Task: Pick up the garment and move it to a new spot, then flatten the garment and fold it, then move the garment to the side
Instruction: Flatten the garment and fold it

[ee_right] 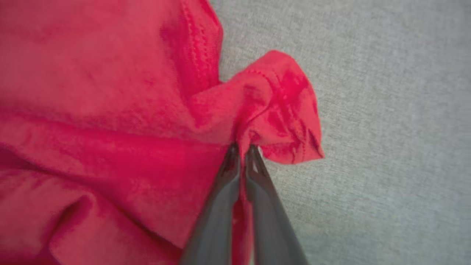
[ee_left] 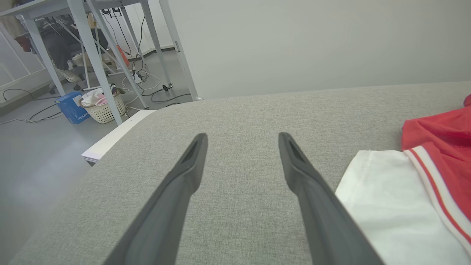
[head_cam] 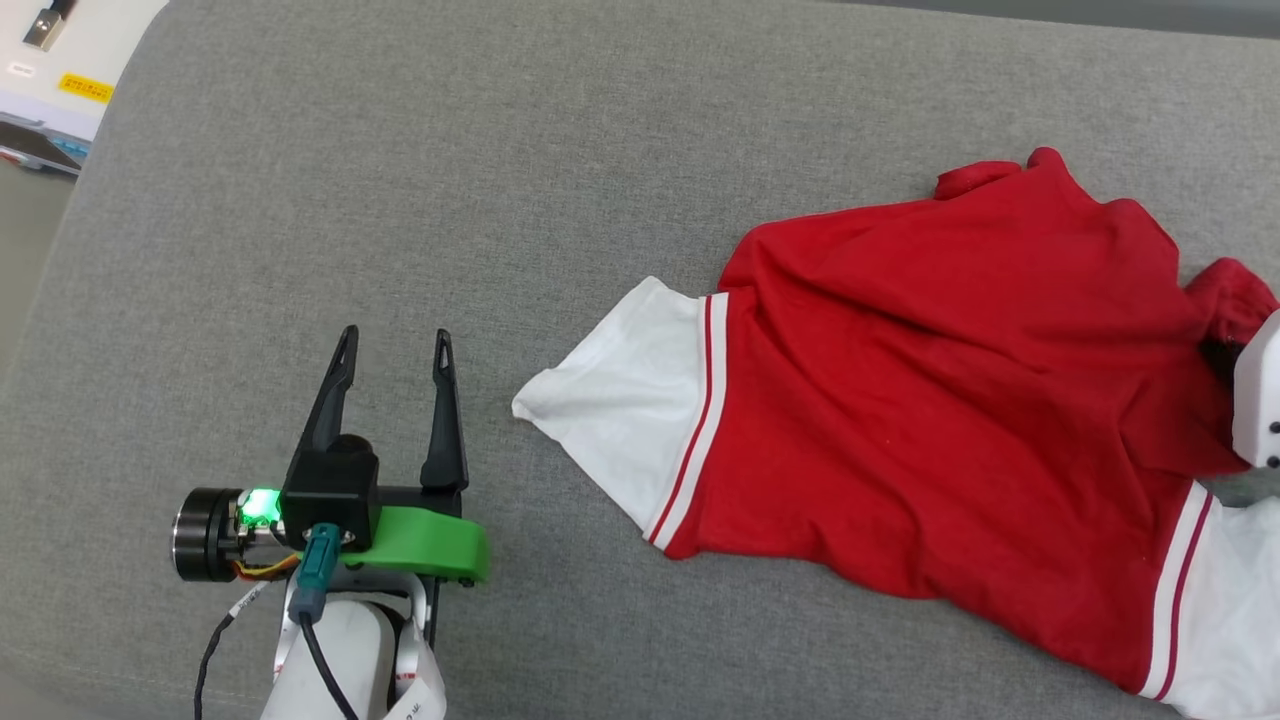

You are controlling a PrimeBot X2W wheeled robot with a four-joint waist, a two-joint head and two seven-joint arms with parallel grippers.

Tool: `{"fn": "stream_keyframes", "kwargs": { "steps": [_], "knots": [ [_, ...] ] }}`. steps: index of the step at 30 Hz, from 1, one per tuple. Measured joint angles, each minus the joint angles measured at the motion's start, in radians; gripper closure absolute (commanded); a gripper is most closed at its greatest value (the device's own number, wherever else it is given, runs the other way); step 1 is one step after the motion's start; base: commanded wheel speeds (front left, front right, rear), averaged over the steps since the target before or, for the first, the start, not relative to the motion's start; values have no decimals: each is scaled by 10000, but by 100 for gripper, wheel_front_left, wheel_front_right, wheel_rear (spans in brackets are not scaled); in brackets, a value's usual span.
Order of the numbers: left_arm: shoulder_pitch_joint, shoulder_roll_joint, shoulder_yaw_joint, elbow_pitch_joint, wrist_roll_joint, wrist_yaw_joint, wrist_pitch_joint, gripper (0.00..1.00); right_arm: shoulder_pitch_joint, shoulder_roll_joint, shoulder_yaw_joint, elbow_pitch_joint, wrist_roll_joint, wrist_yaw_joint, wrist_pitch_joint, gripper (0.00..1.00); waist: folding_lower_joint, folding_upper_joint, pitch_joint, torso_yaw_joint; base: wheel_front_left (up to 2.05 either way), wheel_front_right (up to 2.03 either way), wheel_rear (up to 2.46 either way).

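The garment, a red jersey with white sleeves and red-and-white stripe trim, lies crumpled on the right half of the grey cushion. My left gripper hovers open over bare fabric, to the left of the near white sleeve. That sleeve lies just right of the left gripper in the left wrist view. My right gripper is shut on a bunched red edge of the garment. Its pale housing shows at the right edge of the head view.
The cushion's rounded left edge drops to the floor. Past it stand a white board, a wicker basket, a blue box and metal table legs with cables.
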State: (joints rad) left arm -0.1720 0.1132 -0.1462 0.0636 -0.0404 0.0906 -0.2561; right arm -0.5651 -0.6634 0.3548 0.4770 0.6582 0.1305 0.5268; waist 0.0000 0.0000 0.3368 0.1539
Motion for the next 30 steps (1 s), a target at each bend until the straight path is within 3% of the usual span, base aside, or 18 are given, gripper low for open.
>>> {"fn": "stream_keyframes", "kwargs": {
  "steps": [7,11,21,30],
  "knots": [
    [3,-38,38,-29,19,0,0,0,-1666,25,17,-1243,581,0,-1018,100,0,0,-109,-61,0,0,0],
    [-57,-109,-25,-63,58,-77,0,0,-3110,435,500,-1327,485,0,-1137,100,0,0,67,27,0,0,0],
    [-367,-265,-86,-52,56,-86,0,0,-5217,2426,2688,616,322,4,-1488,100,1,0,728,438,0,0,0],
    [-576,-387,-113,48,56,-86,0,0,-5186,2608,4930,2934,892,-2,-543,100,1,0,1097,646,0,0,0]
  ]
}}
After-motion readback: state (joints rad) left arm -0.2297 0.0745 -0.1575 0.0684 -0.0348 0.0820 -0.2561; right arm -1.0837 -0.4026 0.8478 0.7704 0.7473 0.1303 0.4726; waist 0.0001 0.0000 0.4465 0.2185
